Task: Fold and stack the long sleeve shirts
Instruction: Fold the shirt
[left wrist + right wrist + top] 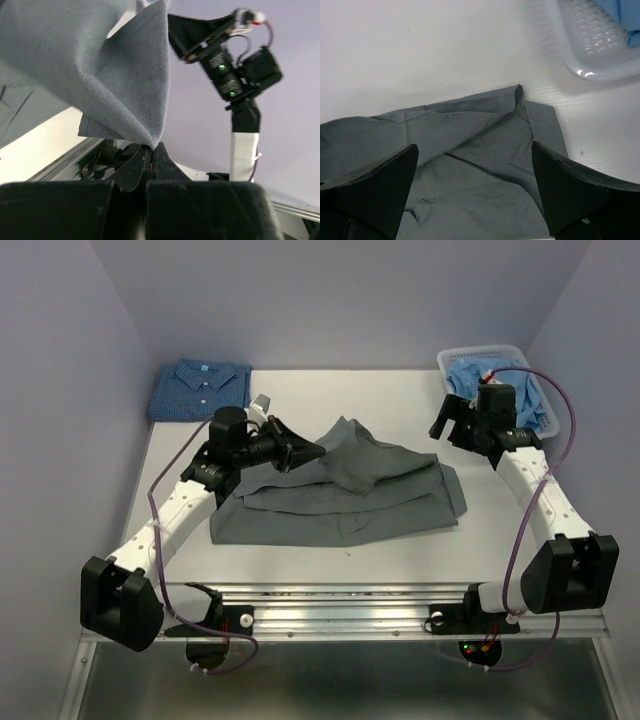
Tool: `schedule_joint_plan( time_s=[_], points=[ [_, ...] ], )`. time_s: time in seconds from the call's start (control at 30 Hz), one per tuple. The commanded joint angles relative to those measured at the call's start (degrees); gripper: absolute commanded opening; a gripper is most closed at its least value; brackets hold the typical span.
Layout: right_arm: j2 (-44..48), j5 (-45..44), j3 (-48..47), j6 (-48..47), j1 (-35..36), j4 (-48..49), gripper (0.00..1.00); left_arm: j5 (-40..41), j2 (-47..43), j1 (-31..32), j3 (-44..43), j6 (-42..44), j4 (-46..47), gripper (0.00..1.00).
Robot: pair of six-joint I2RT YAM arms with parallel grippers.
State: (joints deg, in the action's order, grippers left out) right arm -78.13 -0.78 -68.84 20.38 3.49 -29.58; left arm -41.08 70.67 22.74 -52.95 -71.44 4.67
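The dark blue checked shirt lies folded at the far left corner of the table, so I judge one is done. The grey shirt is in the middle, half folded; my left gripper pinches a lifted edge of it, fully closed, and my right gripper hangs wide open and empty. Finishing this fold and stacking is left.
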Motion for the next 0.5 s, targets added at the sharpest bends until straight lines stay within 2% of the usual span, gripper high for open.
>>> schedule_joint_plan(
  time_s=[0.0,0.23,0.47],
  points=[
    [1.05,7.78,0.11,-2.09,0.21,1.28,1.00,4.41,-4.83,0.98,-5.76,-0.01,-3.60,0.00],
    [1.05,9.65,2.65,-1.49,0.21,1.99,1.00,7.32,-8.09,3.89,-4.27,-3.70,-7.12,0.00],
    [0.96,10.79,3.62,-1.40,0.21,2.16,1.00,14.26,-12.75,4.50,2.67,-7.83,-8.45,0.00]
  ],
)
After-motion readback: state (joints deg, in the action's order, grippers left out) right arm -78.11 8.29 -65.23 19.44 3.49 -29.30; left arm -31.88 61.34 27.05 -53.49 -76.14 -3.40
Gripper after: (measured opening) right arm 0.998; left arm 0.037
